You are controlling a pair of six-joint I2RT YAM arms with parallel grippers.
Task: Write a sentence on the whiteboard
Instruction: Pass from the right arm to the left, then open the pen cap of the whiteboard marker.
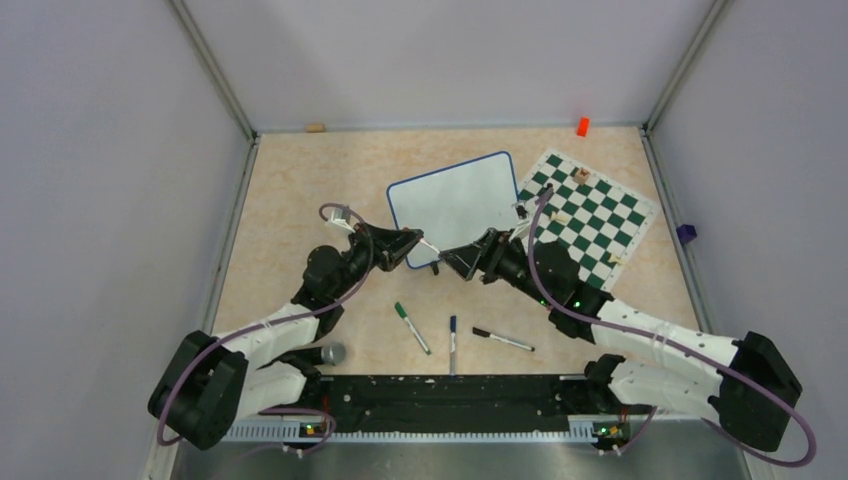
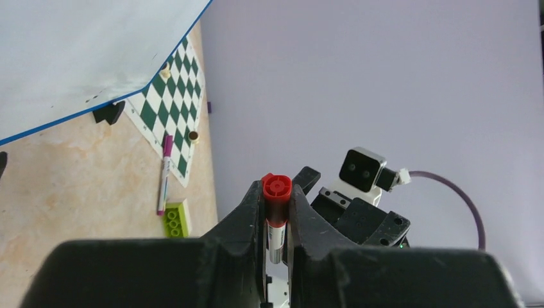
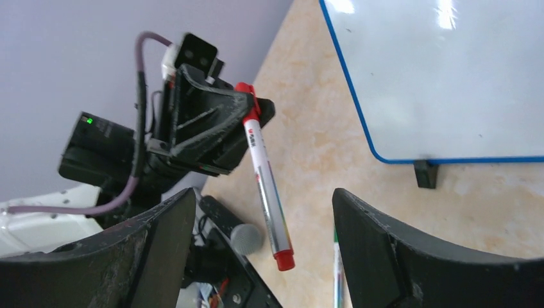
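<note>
I see a beige marbled table (image 1: 300, 200) inside pale lilac walls (image 1: 100, 150). The whiteboard (image 1: 455, 200) sits mid-table, beside the chess mat (image 1: 590, 215). Both arms reach forward and meet at its near edge. My left gripper (image 1: 410, 240) clamps a red marker (image 3: 266, 186), and the right gripper (image 1: 449, 262) stands spread wide either side of its free end.

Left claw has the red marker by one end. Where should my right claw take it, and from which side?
Grip the red marker on its white barrel near the free red end, right claw closing across it. Come straight on: it juts slanted out of the left claw, bare along that length, and sits between the open right fingers.
</note>
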